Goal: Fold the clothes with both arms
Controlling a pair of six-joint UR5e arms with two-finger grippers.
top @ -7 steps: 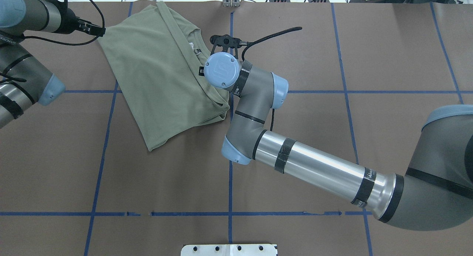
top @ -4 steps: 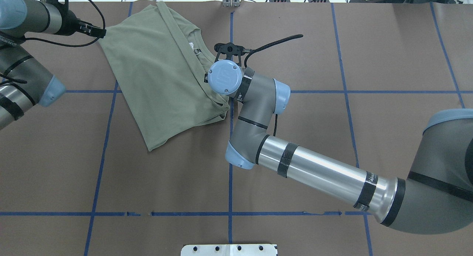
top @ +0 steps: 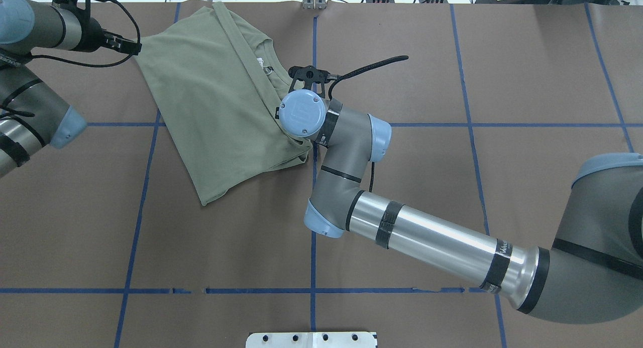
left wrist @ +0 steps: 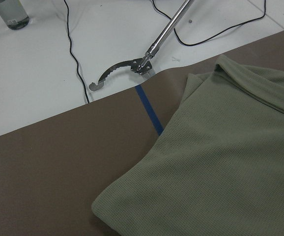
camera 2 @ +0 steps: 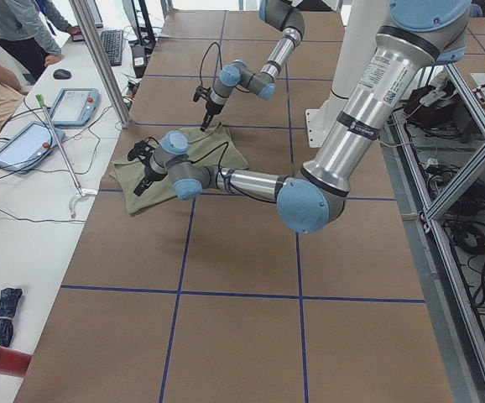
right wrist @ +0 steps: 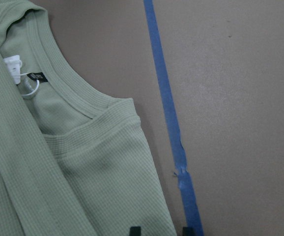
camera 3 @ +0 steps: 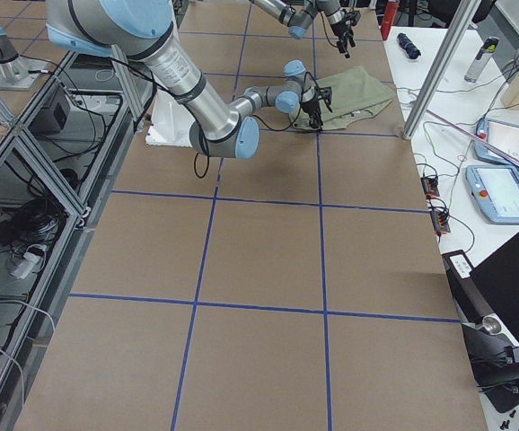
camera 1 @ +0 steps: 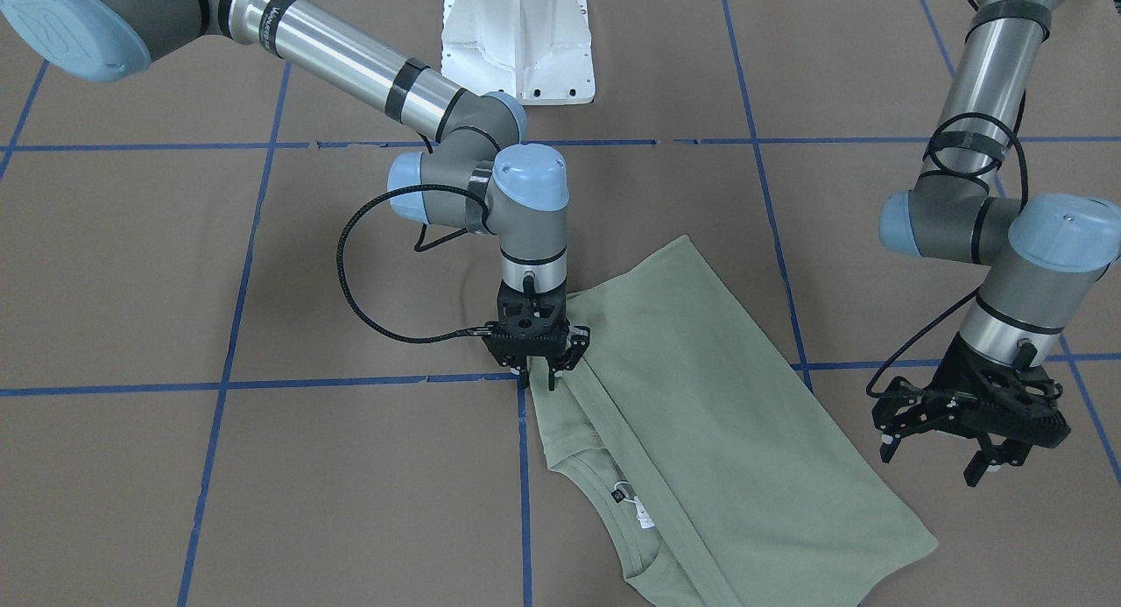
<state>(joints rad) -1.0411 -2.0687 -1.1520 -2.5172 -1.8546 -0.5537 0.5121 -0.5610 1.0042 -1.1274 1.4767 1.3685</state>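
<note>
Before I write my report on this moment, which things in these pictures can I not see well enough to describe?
Right end effector: overhead, its own wrist covers the fingers; the right wrist view's bottom edge cuts off all but the tips.
Shirt: the front-facing view's bottom edge cuts off the end beyond the collar; no sleeve shows anywhere.
Tag: print too small to read.
Left end effector: absent from its wrist view, tiny in the side views.
</note>
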